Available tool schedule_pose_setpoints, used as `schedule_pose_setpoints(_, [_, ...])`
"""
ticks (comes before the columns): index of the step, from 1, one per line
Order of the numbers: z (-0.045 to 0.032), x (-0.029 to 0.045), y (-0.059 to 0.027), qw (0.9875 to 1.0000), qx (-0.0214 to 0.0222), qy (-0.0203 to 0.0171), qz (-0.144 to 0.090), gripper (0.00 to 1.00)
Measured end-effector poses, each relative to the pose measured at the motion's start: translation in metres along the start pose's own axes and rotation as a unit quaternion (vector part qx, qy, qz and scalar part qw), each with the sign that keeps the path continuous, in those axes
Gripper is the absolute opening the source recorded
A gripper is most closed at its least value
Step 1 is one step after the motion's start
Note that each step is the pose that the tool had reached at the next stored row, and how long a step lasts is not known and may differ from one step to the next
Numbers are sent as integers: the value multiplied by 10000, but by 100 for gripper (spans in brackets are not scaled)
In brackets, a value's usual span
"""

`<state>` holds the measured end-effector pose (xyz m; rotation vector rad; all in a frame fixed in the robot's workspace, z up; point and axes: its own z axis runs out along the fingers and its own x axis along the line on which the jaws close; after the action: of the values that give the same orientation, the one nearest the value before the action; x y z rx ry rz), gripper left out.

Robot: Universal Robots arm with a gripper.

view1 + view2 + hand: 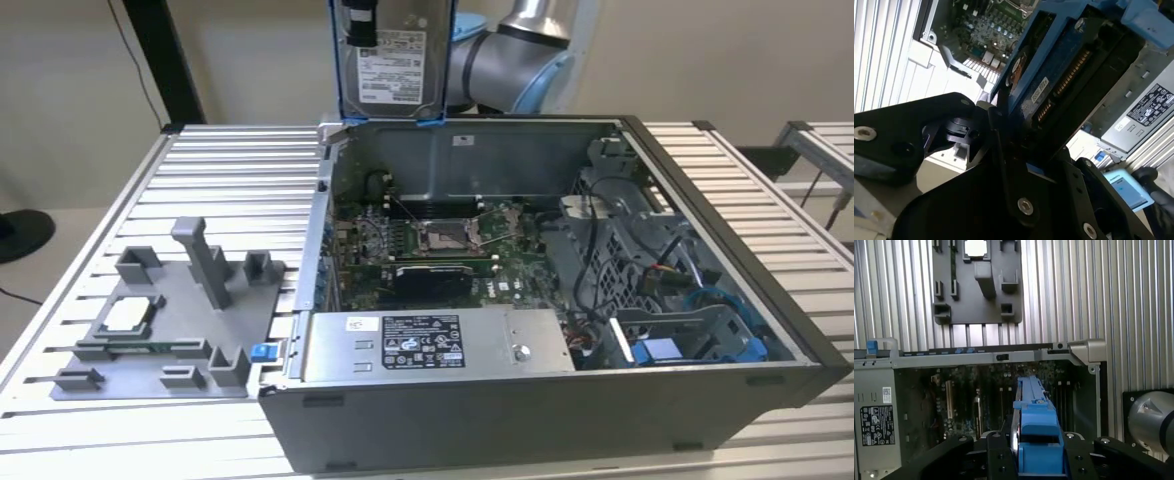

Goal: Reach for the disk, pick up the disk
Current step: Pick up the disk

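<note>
Exterior view: the disk (390, 62) stands upright over the far edge of the open case (534, 420). In the first wrist view the gripper's (1036, 460) fingers (996, 457) pinch its blue frame. Reach and pick-up both look done.

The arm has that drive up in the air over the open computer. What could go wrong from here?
If the gripper loses its hold on the disk, it could drop into the open case and hit the circuit board. The disk also seems to hang close above the case's back wall, so a low move might knock it.
</note>
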<state>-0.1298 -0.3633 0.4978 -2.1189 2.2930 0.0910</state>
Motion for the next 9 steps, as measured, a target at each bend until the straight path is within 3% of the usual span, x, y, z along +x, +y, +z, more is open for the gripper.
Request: schedule_pose_setpoints(9, [-7,-21,-282,10000,-7,0,1,0])
